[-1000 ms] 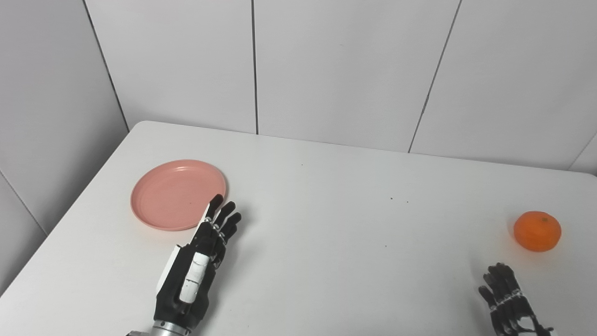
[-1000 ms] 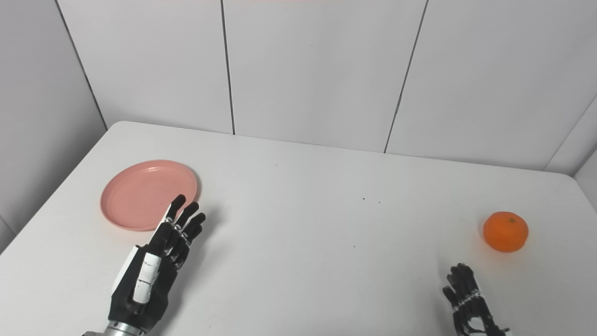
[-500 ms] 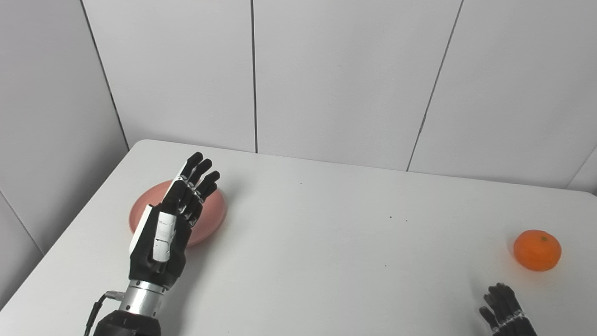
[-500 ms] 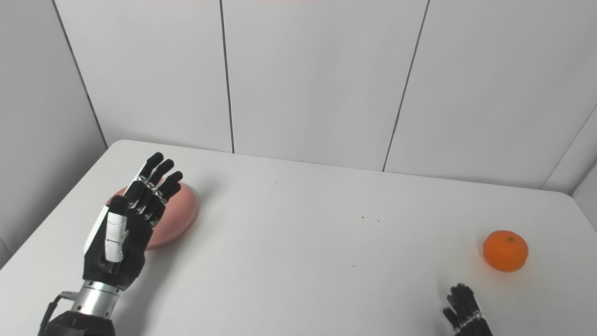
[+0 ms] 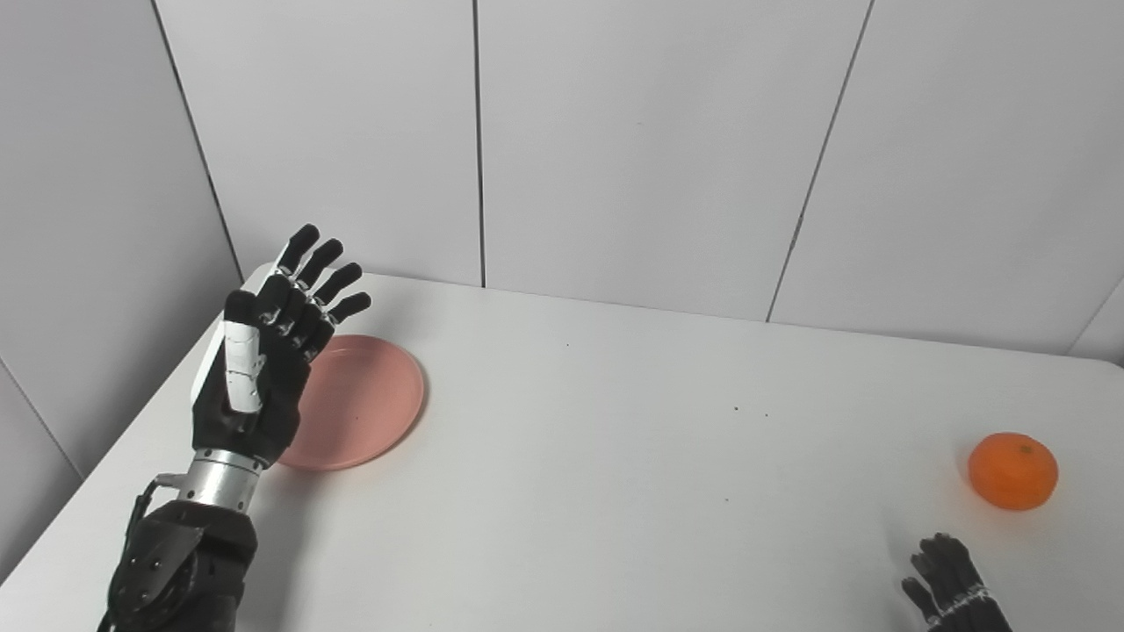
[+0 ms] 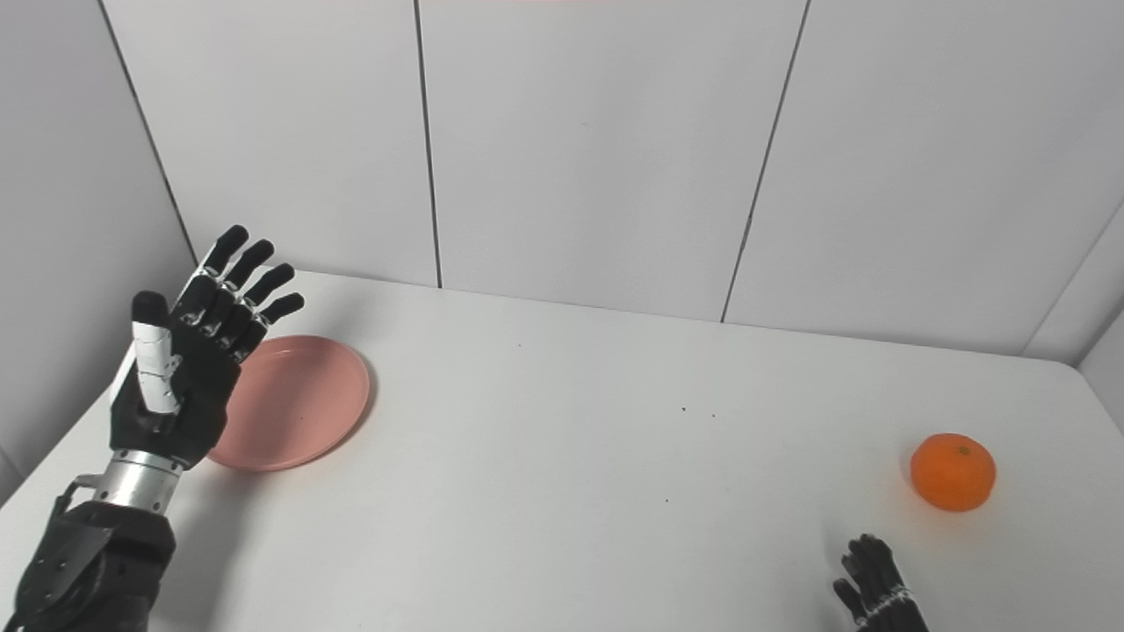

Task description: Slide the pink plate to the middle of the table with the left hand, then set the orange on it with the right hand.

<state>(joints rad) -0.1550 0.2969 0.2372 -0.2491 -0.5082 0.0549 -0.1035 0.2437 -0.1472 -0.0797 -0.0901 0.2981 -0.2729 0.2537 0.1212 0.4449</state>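
The pink plate lies flat at the left side of the white table. My left hand is raised above the plate's left edge, open, with fingers spread and pointing up toward the back, and it holds nothing. It hides the plate's left part. The orange sits near the table's right edge. My right hand is low at the bottom right, in front of the orange and apart from it. Only its fingers show, slightly spread and empty. The plate and the orange also show in the right eye view.
The table's left edge runs close beside the plate. Grey wall panels stand right behind the table's back edge.
My left hand has risen and moved left and back, from over the plate to above its left edge, uncovering most of the plate. The plate and orange have not moved. The camera tilted early on.
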